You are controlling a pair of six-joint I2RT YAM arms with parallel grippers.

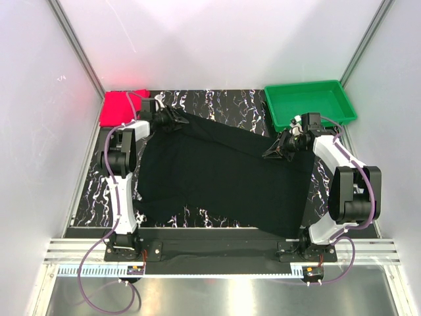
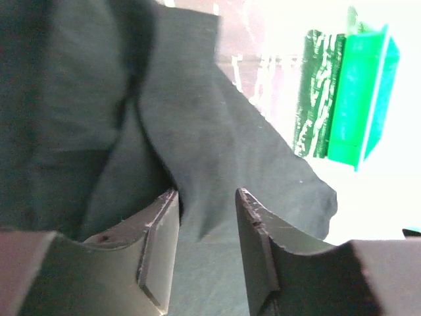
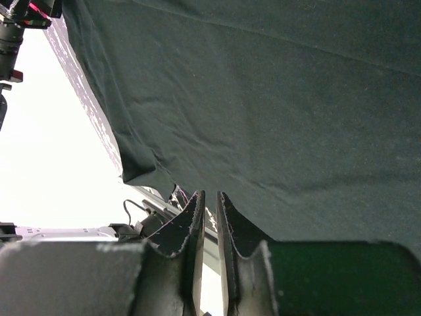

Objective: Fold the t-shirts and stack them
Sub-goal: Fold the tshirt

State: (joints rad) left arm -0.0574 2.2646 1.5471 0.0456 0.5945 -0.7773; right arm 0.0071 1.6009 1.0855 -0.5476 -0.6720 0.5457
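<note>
The bright pinkish-red cloth t-shirt is lying partly hidden behind the left arm. The solid black cloth t-shirt is covering the black marbled mat. The left claw is gaping half-open around a fold of it, and the right claw is shut and empty above it.

One black t-shirt, one red t-shirt, one green tray.
</note>
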